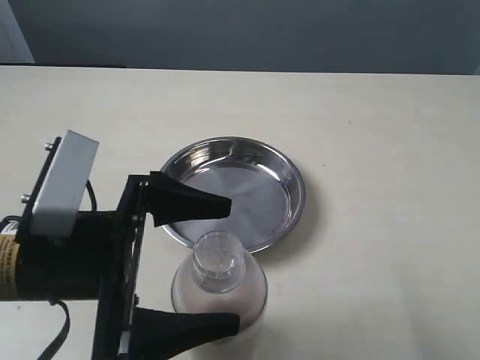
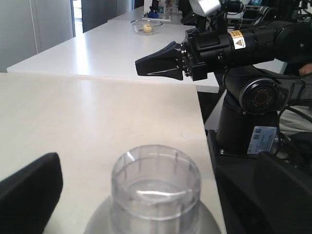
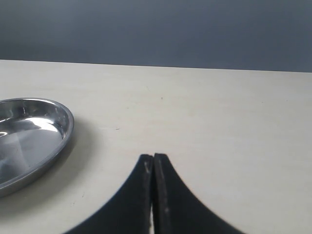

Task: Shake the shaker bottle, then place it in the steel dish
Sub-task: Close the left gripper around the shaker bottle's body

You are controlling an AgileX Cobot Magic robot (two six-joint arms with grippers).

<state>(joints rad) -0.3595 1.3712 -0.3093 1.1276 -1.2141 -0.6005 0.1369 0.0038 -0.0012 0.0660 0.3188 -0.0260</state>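
Exterior view: shaker bottle (image 1: 217,271) upright between spread fingers (image 1: 187,202) of the left tool (image 1: 232,264) (right tool (image 3: 153,157) clenched).

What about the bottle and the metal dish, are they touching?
Cannot tell. In the exterior view the bottle covers part of the dish at its near rim, hiding any gap.

The shaker bottle (image 1: 219,277) stood upright on the pale worktop (image 1: 375,150), frosted clear plastic topped by a small round clear cap. Just beside it sat the steel dish (image 1: 298,196), round, shallow, shiny, low-rimmed.
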